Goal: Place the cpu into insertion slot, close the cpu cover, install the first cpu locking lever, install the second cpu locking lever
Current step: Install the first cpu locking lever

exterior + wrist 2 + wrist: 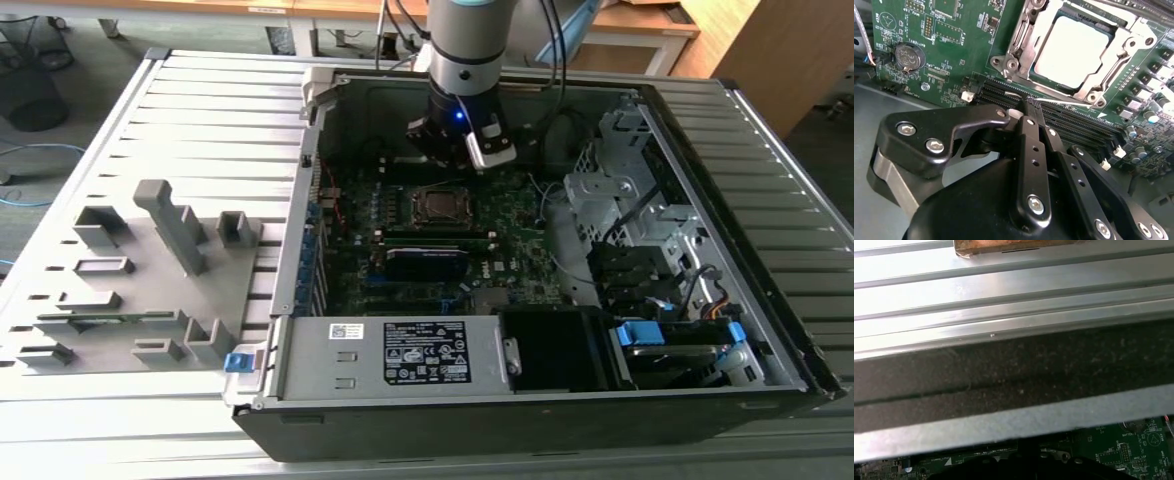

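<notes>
The cpu sits flat in its slot, just past the tips of my jaws; the cpu cover lies down around it, and the chip's pale top shows through its window. A thin bright lever runs along the edge of the slot nearest my jaws, right at their tips; I think I am at a lever step, but I cannot see if it is hooked down. My jaws are pressed together; I cannot tell if the tip touches the lever or only hangs very close. Under the jaws are the long black memory slots; off to one side of them is a round battery on the green board. In the exterior view the arm reaches down into the open computer case, which lies on the ridged metal surface.

What could go wrong: the lever looks thin and springy; if the tip slips off, it may jump up and the cover could pop loose; if I push too low, the tip could scrape the memory slots or the board.
</notes>
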{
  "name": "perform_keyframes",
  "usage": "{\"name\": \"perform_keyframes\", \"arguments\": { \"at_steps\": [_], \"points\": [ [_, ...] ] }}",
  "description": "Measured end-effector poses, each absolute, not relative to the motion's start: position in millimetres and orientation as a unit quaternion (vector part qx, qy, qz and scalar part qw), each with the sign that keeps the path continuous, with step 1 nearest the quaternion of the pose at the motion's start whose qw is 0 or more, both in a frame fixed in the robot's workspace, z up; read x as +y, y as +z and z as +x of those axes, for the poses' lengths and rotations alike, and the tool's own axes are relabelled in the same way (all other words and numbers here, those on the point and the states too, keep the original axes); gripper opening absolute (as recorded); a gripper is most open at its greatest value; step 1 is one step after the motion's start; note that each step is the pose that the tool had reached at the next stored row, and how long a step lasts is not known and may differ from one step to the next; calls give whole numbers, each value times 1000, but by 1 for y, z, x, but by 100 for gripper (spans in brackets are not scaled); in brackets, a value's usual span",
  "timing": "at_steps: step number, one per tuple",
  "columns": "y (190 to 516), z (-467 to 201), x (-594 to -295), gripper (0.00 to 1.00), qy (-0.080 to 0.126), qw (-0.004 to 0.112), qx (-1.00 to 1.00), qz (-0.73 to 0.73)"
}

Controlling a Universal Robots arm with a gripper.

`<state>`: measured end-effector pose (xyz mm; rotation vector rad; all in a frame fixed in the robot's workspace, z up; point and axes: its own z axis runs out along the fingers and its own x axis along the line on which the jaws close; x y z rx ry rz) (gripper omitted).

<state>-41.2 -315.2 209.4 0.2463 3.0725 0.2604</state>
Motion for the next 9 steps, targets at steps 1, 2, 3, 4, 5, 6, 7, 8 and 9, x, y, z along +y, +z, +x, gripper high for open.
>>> {"name": "perform_keyframes", "arguments": {
  "at_steps": [1,2,3,4,5,6,7,8,9],
  "points": [
    [209,-41,-315,11,84,24,993,80],
    [209,-41,-315,11,84,24,993,80],
    [209,-41,-316,11,84,24,993,80],
    [209,-41,-316,11,84,24,993,80],
    [209,-41,-316,11,84,24,993,80],
    [209,-41,-316,11,84,24,993,80],
    [209,-41,-316,11,85,24,993,80],
    [209,-41,-316,11,85,25,993,80],
    [209,-41,-316,11,85,26,993,80]
  ]
}}
